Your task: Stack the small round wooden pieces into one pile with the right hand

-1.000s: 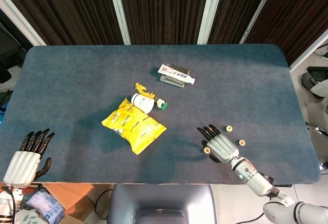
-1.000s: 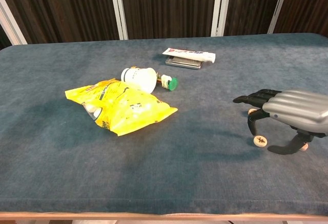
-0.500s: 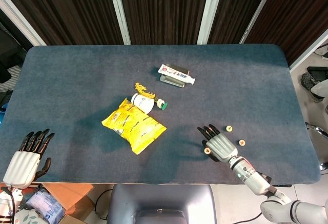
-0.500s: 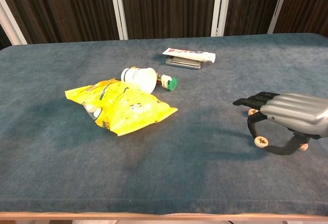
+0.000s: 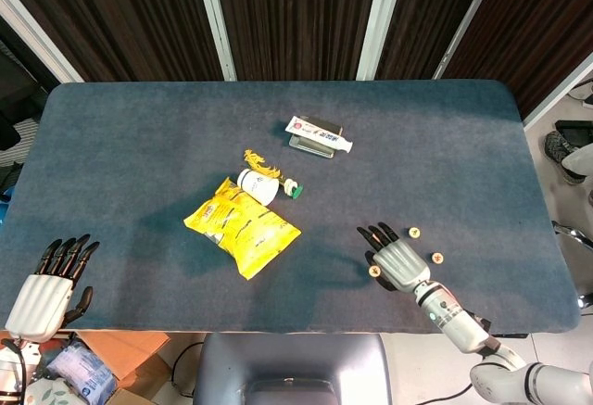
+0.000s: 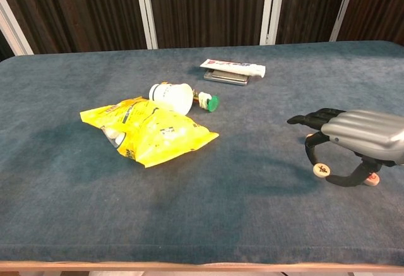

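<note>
Three small round wooden pieces lie near the table's front right. My right hand hovers palm down over them. Its thumb and one finger pinch the nearest piece, which sits slightly tilted just off the cloth. A second piece lies by the hand's right side. The third piece lies just beyond the fingertips, partly hidden in the chest view. My left hand rests off the front left corner, fingers apart, holding nothing.
A yellow snack bag lies mid-table, with a white bottle and a green cap behind it. A toothpaste tube on a dark case sits further back. The table's front edge runs close to my right wrist.
My right hand's thumb and finger have closed in on the nearest wooden piece, which has tipped and risen slightly. The left hand has not moved.
</note>
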{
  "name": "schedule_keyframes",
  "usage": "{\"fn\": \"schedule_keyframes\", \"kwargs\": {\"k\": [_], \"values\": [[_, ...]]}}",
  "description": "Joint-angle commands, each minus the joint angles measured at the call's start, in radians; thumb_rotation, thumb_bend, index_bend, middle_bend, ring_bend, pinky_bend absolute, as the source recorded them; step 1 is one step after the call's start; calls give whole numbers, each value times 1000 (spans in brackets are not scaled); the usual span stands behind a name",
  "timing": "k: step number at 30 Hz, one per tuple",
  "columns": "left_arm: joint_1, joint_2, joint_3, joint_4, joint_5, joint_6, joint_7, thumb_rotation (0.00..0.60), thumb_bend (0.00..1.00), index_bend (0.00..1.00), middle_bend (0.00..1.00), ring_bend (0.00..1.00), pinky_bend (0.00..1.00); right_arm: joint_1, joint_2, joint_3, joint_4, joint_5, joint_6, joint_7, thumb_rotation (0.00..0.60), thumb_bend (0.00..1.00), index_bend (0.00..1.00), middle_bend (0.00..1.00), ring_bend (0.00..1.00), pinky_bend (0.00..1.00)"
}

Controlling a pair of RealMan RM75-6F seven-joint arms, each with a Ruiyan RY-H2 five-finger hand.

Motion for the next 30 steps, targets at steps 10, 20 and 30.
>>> {"fn": "schedule_keyframes", "kwargs": {"k": [10,20,30], "values": [[0,-2,-3,0,-3,3,3,600,525,0,0,22,36,54,-3,100,26,113,-28,-20,600,450,641,0,0,0],[2,-2,-2,-1,-1,5,7,600,524,0,0,22,36,95,-46,120,105,208,-93,-74,600,450,643,0,0,0],[1,-3,-4,-1,-3,3,7,600,524,0,0,22,36,109,-71,111,151,236,-105,-84,600,450,643,0,0,0]]}}
